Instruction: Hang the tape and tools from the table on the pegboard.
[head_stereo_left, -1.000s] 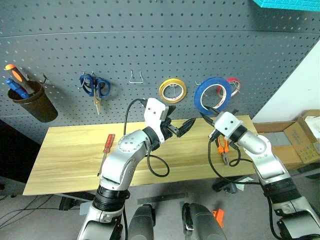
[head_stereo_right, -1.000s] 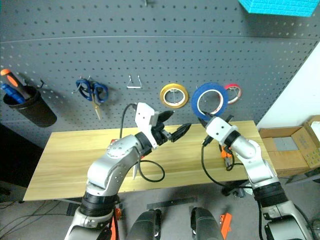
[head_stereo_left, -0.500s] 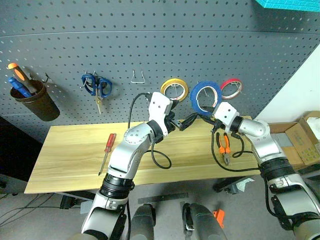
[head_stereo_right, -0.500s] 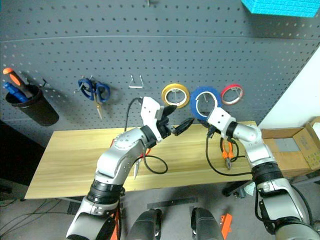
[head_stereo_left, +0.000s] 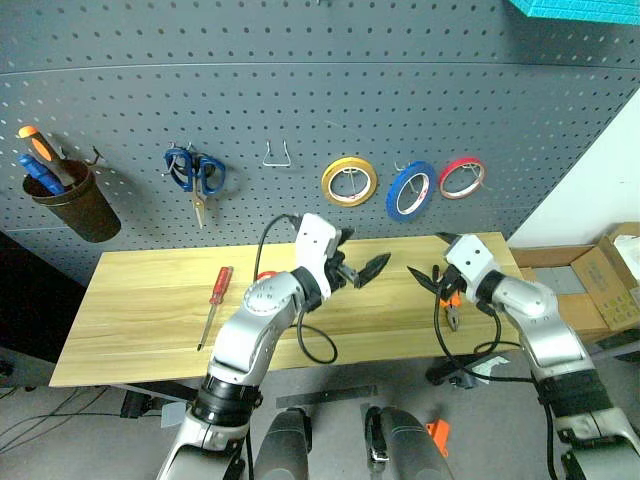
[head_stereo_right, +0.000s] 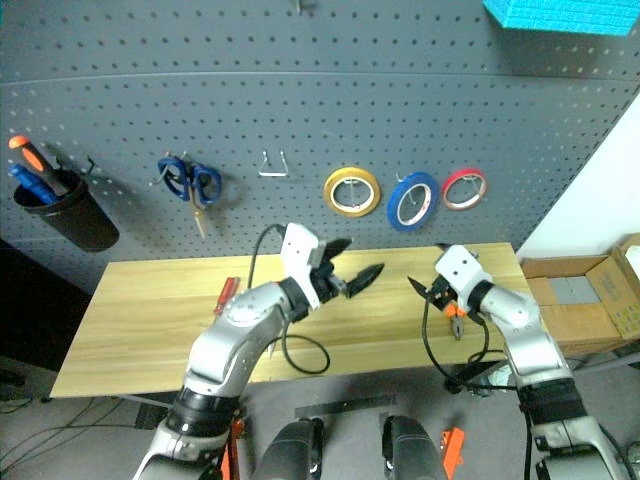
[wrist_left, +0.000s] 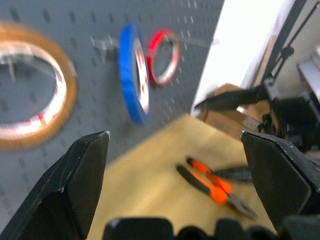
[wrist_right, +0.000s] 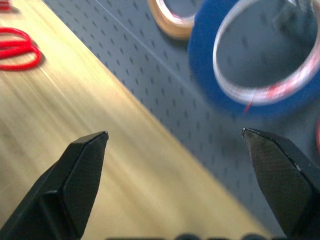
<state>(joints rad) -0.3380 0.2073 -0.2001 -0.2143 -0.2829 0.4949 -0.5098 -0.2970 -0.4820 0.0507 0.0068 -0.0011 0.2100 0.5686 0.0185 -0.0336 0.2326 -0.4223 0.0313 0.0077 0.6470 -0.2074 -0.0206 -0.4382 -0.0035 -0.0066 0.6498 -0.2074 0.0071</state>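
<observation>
Pegboard (head_stereo_left: 300, 90), brown cup (head_stereo_left: 70, 205), 2 tools (head_stereo_left: 38, 162)

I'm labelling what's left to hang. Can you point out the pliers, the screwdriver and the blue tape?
pliers (head_stereo_left: 449, 298), left eye view, orange handles.
screwdriver (head_stereo_left: 219, 282), left eye view, red handle.
blue tape (head_stereo_left: 411, 190), left eye view, ring's lower band.

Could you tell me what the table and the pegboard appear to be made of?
The table looks like light, matt wood: yellowish planks with visible grain. The pegboard seems to be painted metal or hardboard, dark grey with regular punched holes; which one, I cannot tell.
</observation>
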